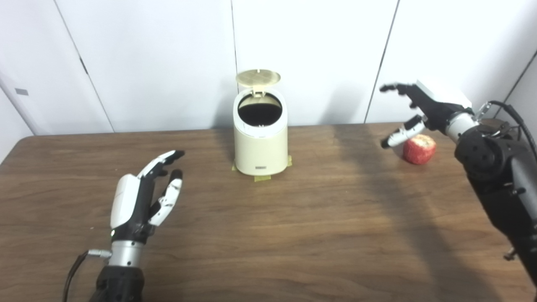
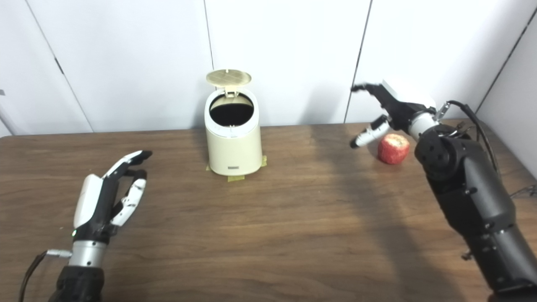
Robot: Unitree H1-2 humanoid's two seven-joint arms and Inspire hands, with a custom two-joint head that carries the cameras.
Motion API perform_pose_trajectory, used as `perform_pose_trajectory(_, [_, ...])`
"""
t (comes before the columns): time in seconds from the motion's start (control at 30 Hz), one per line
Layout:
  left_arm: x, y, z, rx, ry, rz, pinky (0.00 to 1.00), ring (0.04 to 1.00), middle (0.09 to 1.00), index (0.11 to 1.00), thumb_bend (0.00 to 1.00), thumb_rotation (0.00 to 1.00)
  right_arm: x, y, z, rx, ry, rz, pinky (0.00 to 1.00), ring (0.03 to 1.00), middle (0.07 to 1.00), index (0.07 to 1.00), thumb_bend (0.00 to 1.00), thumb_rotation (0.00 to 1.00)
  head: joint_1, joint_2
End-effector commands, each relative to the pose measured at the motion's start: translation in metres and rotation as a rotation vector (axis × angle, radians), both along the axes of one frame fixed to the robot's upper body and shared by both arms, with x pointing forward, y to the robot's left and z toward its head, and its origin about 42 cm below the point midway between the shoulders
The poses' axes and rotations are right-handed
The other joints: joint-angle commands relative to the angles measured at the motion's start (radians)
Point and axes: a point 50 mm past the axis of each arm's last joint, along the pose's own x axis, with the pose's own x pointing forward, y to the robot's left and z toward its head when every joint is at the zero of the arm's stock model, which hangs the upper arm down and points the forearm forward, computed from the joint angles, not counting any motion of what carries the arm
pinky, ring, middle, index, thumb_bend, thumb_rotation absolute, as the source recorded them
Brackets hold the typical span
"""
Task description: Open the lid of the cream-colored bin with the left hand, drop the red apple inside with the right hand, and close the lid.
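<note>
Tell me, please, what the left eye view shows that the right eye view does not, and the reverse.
Only the left eye view shows the whole of a small grey plate on the wall panel at far left. The right eye view shows more of the table's right edge and the side wall beyond it. Both share the cream-colored bin with its lid standing open, the red apple on the table under the open right hand, and the open left hand near the front, holding nothing.

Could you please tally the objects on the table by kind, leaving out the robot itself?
Cream-colored bin, lid standing open: 1
Red apple: 1
Total: 2
</note>
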Motion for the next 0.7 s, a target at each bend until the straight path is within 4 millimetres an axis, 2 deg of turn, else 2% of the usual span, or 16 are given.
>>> perform_pose_trajectory(0.0, [0.008,0.003,0.015,-0.025,-0.052,0.000,0.72,0.807,0.812,0.800,0.25,0.87,0.010,-0.015,0.027,-0.056,-0.053,-0.060,0.64,0.847,0.897,0.848,0.99,0.28,0.000,0.002])
perform_pose_trajectory(0.2, [0.008,0.005,0.014,-0.031,-0.053,0.003,0.69,0.799,0.809,0.797,0.24,0.85,0.023,-0.040,0.010,-0.072,-0.013,-0.120,0.67,0.868,0.905,0.832,1.00,0.25,-0.003,0.006])
perform_pose_trajectory(0.47, [0.007,0.003,0.014,-0.030,-0.048,0.005,0.69,0.799,0.806,0.792,0.24,0.86,0.030,-0.051,0.000,-0.103,0.046,-0.153,0.73,0.894,0.910,0.824,1.00,0.26,-0.002,0.009])
perform_pose_trajectory(0.57, [0.006,0.002,0.015,-0.026,-0.049,0.008,0.69,0.799,0.805,0.792,0.24,0.86,0.030,-0.056,-0.002,-0.099,0.062,-0.163,0.73,0.899,0.916,0.823,1.00,0.24,-0.002,0.011])
perform_pose_trajectory(0.67, [0.006,0.002,0.016,-0.028,-0.048,0.015,0.70,0.801,0.809,0.794,0.25,0.87,0.030,-0.062,-0.004,-0.116,0.074,-0.168,0.72,0.894,0.918,0.824,1.00,0.26,0.001,0.013])
